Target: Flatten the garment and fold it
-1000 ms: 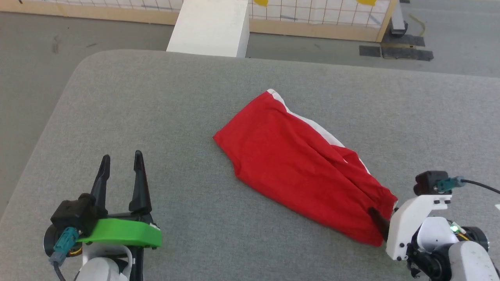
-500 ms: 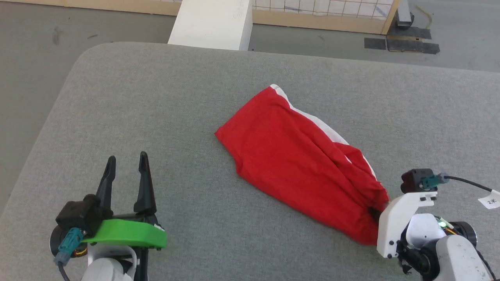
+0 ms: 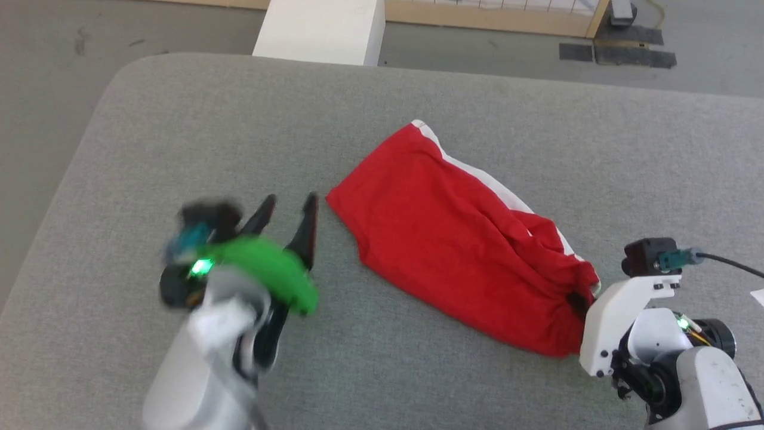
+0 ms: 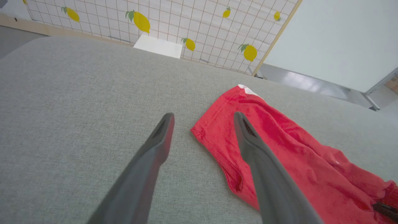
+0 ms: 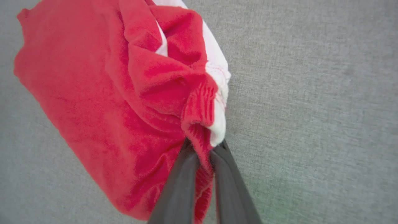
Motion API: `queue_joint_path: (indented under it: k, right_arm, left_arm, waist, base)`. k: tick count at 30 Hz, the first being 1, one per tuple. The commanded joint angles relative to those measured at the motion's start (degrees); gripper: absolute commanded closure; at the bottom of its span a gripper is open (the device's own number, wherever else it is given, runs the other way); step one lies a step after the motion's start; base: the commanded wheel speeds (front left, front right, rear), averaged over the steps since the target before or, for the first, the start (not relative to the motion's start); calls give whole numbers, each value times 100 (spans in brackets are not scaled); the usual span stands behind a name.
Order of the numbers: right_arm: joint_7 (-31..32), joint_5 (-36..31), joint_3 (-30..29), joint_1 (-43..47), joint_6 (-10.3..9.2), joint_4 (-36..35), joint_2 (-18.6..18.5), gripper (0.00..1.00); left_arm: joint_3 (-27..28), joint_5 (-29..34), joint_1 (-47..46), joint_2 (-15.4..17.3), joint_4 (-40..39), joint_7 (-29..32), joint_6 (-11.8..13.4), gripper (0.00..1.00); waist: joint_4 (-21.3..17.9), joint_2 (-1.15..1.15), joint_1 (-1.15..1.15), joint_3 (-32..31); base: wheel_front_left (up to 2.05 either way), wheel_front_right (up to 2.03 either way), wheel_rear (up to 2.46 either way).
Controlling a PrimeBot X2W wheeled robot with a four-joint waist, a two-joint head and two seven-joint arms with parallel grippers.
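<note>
lying slantwise on the grey table (image 3: 179, 131), the garment (image 3: 465, 251) runs its long axis from a far, leftward hem corner down to a bunched near-right end. that axis is what the next move turns on, since each end has an arm of its own.

the right gripper (image 5: 203, 146) has its fingers clenched on the near-right end. the right wrist view shows a ribbed, gathered fold of red waistband and a lip of white trim pinched between the two dark tips, with the cloth heaped and creased just beyond them.

the left gripper (image 3: 291, 198), blurred in the head view, has its fingers spread wide and grasps nothing. it is by far the nearer arm to the free hem corner, which lies just beside its tips and a little to their right. in the left wrist view the corner sits between the lines of the two fingers, though whether they touch the cloth i cannot tell.

the fabric is soft, matte, bright red, with a white stripe along its far edge and a stitched hem at the leg opening. it lies fairly flat near the hem and rumpled toward the waistband. the table is a felt-like weave with a rounded corner, likely to drag on the cloth. my judgement: the garment is not yet flattened.
</note>
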Motion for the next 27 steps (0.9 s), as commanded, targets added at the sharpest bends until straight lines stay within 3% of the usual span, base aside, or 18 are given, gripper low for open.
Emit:
queue_joint_path:
  k: [1,4,10,20,26,27]
  right_arm:
    - [6,43,28,-97,-8,-65,9,100]
    - [34,83,138,-136,-8,-182,9,100]
    - [73,163,337,-217,-8,-391,9,100]
    - [152,111,396,-235,-8,-641,9,100]
    - [147,146,430,-237,-8,-700,9,100]
    - [141,151,431,-243,-8,-709,9,100]
  left_arm:
    - [-94,12,-307,10,205,332,28,0]
    - [-267,73,-1014,50,773,1168,103,0]
    - [-588,231,-2025,128,1691,2184,27,0]
    - [-1081,491,-2783,214,2875,2806,-324,0]
    - [-1176,338,-2894,131,3323,3112,-525,0]
    - [-1170,276,-2903,100,3367,3099,-567,42]
  waist:
    - [-56,0,0,78]
    - [-153,0,0,208]
    - [-351,0,0,471]
    - [-553,0,0,809]
    - [-605,0,0,898]
    - [-607,0,0,921]
  base:
    - [0,0,0]
    - [0,0,0]
    - [0,0,0]
    - [0,0,0]
    - [0,0,0]
    - [0,0,0]
